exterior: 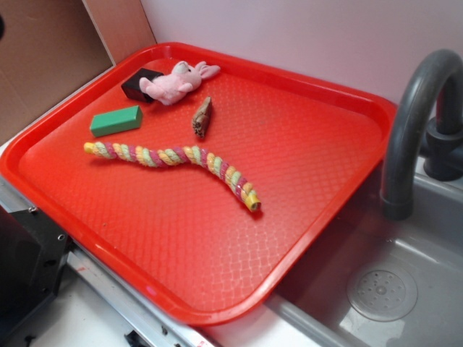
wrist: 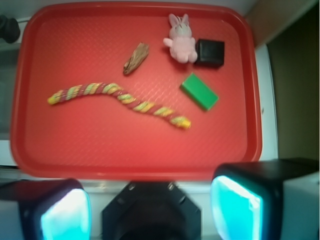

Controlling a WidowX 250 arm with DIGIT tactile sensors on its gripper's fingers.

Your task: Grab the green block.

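Green block (exterior: 116, 121) lies flat — long axis roughly parallel to rope (exterior: 173, 160).

The tray (exterior: 347, 181) was bright red with a fine woven-looking texture, and on it the green block (exterior: 116, 121) was a plain, matte green. The rope (exterior: 173, 159) was twisted in pink, yellow and pale green stripes, the plush bunny (exterior: 177, 82) was soft pink, and the block (exterior: 137, 83) on its left was black. The small piece (exterior: 202, 117) near the bunny was brown, the sink (exterior: 405, 289) and faucet (exterior: 416, 123) on the right were grey, and the gripper (wrist: 150, 207) showed glowing cyan pads (wrist: 235, 210) in black housings.
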